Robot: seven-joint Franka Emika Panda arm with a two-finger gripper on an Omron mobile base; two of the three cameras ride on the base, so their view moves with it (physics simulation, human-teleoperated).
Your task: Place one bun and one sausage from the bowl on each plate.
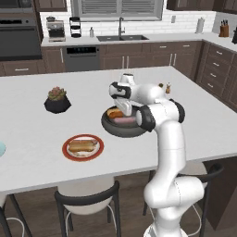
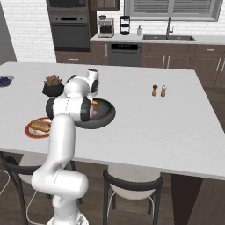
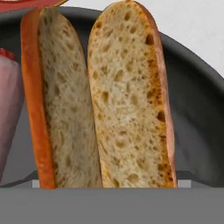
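Progress entry, near edge of the bench outward.

Nearest the front edge sat the red-rimmed plate, which already carried a bun; I could not tell from the base views whether a sausage lay with it. I judged that plate at least half served.

At the left edge of the bench, a pale blue sliver showed in the left base view, probably the second plate. Nothing could be seen on the part in view, so I took that one as still to be filled.

Just behind the red-rimmed plate stood the dark bowl. My end effector hung directly over it, fingers spread to full width and holding nothing. In the hand view the second bun lay split open right under the fingers, crumb side up, with a pinkish sausage beside it against the bowl wall.

Judgement: roughly half done. Remaining: this bun and this sausage to the blue plate. The step in hand looked like the descent onto the bun.

Further back stood the plant pot, and toward the far right the two small shakers, uninvolved.
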